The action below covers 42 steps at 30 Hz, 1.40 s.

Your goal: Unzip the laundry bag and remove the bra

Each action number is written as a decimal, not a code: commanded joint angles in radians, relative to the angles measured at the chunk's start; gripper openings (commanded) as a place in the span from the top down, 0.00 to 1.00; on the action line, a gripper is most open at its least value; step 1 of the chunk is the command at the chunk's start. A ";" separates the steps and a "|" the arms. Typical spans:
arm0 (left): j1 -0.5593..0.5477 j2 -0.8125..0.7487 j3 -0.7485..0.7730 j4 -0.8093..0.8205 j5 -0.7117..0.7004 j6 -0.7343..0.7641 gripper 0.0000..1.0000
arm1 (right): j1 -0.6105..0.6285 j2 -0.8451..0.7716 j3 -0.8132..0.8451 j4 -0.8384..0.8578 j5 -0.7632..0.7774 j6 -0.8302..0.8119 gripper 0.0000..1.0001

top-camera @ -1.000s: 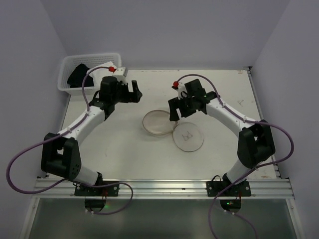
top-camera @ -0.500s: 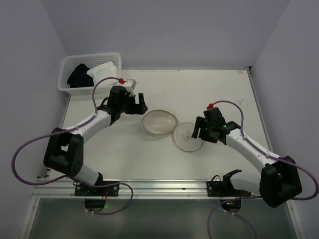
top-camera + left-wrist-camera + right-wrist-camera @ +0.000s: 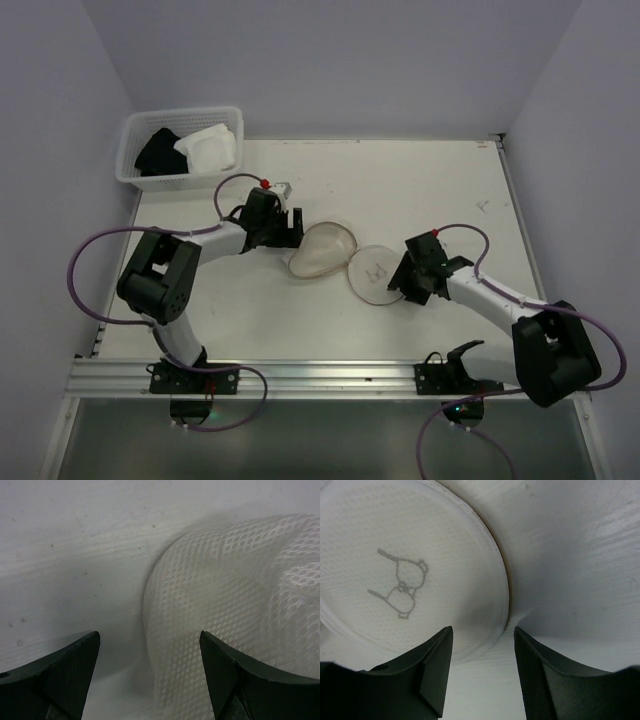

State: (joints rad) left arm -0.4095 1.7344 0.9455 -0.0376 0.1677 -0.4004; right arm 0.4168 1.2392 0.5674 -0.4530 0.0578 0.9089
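The laundry bag lies open in two round halves at the table's middle. Its left half (image 3: 322, 250) is a white mesh dome, tipped up on its left side; it fills the right of the left wrist view (image 3: 240, 600). The right half (image 3: 375, 272) lies flat with the black pictogram up, and shows in the right wrist view (image 3: 405, 580). My left gripper (image 3: 293, 232) is open, low at the dome's left edge (image 3: 149, 645). My right gripper (image 3: 402, 282) is open, its jaws straddling the flat half's right rim (image 3: 482, 640). No bra shows in the bag.
A white plastic mesh basket (image 3: 135, 165) stands at the back left corner, holding a black cloth (image 3: 157, 150) and a white padded piece (image 3: 212, 150). The table's aluminium front rail (image 3: 320, 375) runs along the near edge.
My left gripper came down from beside the basket to the left half, which is now tipped and pushed right. My right gripper dropped from above the bag to its right rim.
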 commanded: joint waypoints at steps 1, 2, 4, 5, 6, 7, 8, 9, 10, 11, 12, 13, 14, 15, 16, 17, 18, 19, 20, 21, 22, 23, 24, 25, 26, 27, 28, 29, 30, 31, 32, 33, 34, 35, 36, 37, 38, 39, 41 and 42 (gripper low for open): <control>-0.028 0.046 0.024 0.053 -0.034 -0.040 0.17 | -0.006 0.041 0.028 0.063 0.014 0.073 0.46; -0.029 0.054 0.022 0.048 -0.046 -0.055 0.18 | -0.004 0.049 0.028 0.063 0.025 0.077 0.47; -0.029 0.062 0.016 0.047 -0.065 -0.069 0.19 | -0.006 0.065 0.038 0.060 0.030 0.081 0.51; -0.029 0.062 0.006 0.047 -0.076 -0.075 0.22 | -0.004 0.065 0.040 0.060 0.033 0.082 0.53; -0.029 0.059 0.001 0.045 -0.091 -0.081 0.23 | -0.004 0.066 0.040 0.060 0.034 0.085 0.56; -0.029 0.056 -0.002 0.042 -0.097 -0.083 0.25 | -0.004 0.066 0.042 0.060 0.034 0.084 0.60; -0.029 0.056 -0.004 0.039 -0.103 -0.087 0.27 | -0.004 0.068 0.043 0.060 0.033 0.084 0.69; -0.029 0.053 -0.008 0.039 -0.112 -0.095 0.28 | -0.006 0.068 0.042 0.060 0.037 0.081 0.76; -0.029 0.048 -0.011 0.039 -0.112 -0.100 0.30 | -0.006 0.066 0.042 0.054 0.042 0.081 0.83; -0.029 0.045 -0.016 0.039 -0.108 -0.109 0.32 | -0.006 0.057 0.040 0.053 0.046 0.079 0.97; -0.029 0.036 -0.027 0.039 -0.108 -0.112 0.34 | -0.006 0.051 0.042 0.045 0.066 0.071 1.00; -0.029 0.031 -0.031 0.039 -0.105 -0.117 0.37 | -0.006 0.042 0.045 0.025 0.079 0.064 1.00; -0.029 0.027 -0.036 0.039 -0.103 -0.120 0.42 | -0.006 0.031 0.052 0.010 0.089 0.052 1.00; -0.031 0.016 -0.040 0.039 -0.093 -0.129 0.45 | -0.006 0.004 0.075 -0.007 0.106 0.024 1.00; -0.032 0.010 -0.047 0.039 -0.082 -0.138 0.52 | -0.006 -0.012 0.090 -0.041 0.134 0.007 1.00; -0.034 0.004 -0.048 0.039 -0.076 -0.143 0.55 | -0.007 -0.026 0.109 -0.059 0.148 -0.014 1.00; -0.037 -0.004 -0.048 0.039 -0.068 -0.147 0.58 | -0.007 -0.049 0.147 -0.076 0.160 -0.059 1.00; -0.041 -0.007 -0.047 0.039 -0.060 -0.153 0.61 | -0.006 -0.061 0.164 -0.101 0.175 -0.083 1.00; -0.048 -0.009 -0.045 0.039 -0.053 -0.158 0.66 | -0.006 -0.069 0.186 -0.113 0.183 -0.112 1.00; -0.060 -0.007 -0.045 0.042 -0.036 -0.172 0.68 | -0.006 -0.078 0.222 -0.124 0.186 -0.158 1.00; -0.064 -0.006 -0.042 0.047 -0.028 -0.181 0.71 | -0.006 -0.089 0.241 -0.145 0.188 -0.183 1.00; -0.072 -0.001 -0.039 0.053 -0.019 -0.192 0.75 | -0.006 -0.095 0.259 -0.156 0.188 -0.205 1.00; -0.086 0.005 -0.036 0.062 -0.001 -0.216 0.78 | -0.006 -0.099 0.297 -0.168 0.186 -0.238 1.00; -0.094 0.008 -0.031 0.065 0.004 -0.228 0.80 | -0.006 -0.103 0.316 -0.188 0.185 -0.255 1.00; -0.110 0.010 -0.024 0.068 0.009 -0.242 0.84 | -0.006 -0.110 0.334 -0.199 0.177 -0.277 1.00; -0.121 0.011 -0.019 0.074 0.004 -0.268 0.86 | -0.004 -0.112 0.371 -0.208 0.172 -0.310 1.00; -0.129 0.011 -0.016 0.076 0.003 -0.284 0.89 | -0.004 -0.112 0.391 -0.223 0.166 -0.330 1.00; -0.144 0.011 -0.010 0.079 0.004 -0.314 0.93 | -0.004 -0.116 0.408 -0.228 0.159 -0.353 1.00; -0.153 0.014 0.002 0.084 0.004 -0.330 0.94 | -0.003 -0.118 0.440 -0.228 0.130 -0.396 1.00; -0.160 0.017 0.009 0.087 0.004 -0.343 0.96 | -0.003 -0.119 0.456 -0.225 0.111 -0.415 1.00; -0.176 0.020 0.018 0.087 0.004 -0.354 0.97 | -0.001 -0.119 0.469 -0.220 0.091 -0.432 1.00; -0.186 0.034 0.041 0.088 0.009 -0.373 0.98 | 0.000 -0.119 0.489 -0.211 0.038 -0.465 1.00; -0.193 0.042 0.051 0.088 0.010 -0.380 0.98 | 0.004 -0.118 0.497 -0.190 0.008 -0.476 1.00; -0.209 0.050 0.062 0.093 0.012 -0.393 0.99 | 0.007 -0.113 0.506 -0.182 -0.019 -0.484 1.00; -0.216 0.066 0.070 0.096 0.012 -0.397 1.00 | 0.008 -0.098 0.526 -0.176 -0.045 -0.495 1.00; -0.222 0.073 0.082 0.100 0.010 -0.400 1.00 | 0.013 -0.086 0.535 -0.173 -0.091 -0.496 1.00; -0.235 0.080 0.088 0.107 0.006 -0.399 1.00 | 0.022 -0.074 0.546 -0.173 -0.114 -0.496 1.00; -0.236 0.094 0.093 0.107 0.003 -0.400 1.00 | 0.028 -0.051 0.563 -0.171 -0.139 -0.498 1.00; -0.239 0.105 0.096 0.114 0.001 -0.402 1.00 | 0.062 -0.032 0.571 -0.145 -0.200 -0.505 1.00; -0.239 0.114 0.096 0.117 0.003 -0.402 1.00 | 0.074 -0.014 0.574 -0.121 -0.226 -0.519 1.00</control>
State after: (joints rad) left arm -0.6437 1.8252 1.0119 0.0414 0.1577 -0.7727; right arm 0.4519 1.1862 1.1004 -0.6258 -0.0261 0.4496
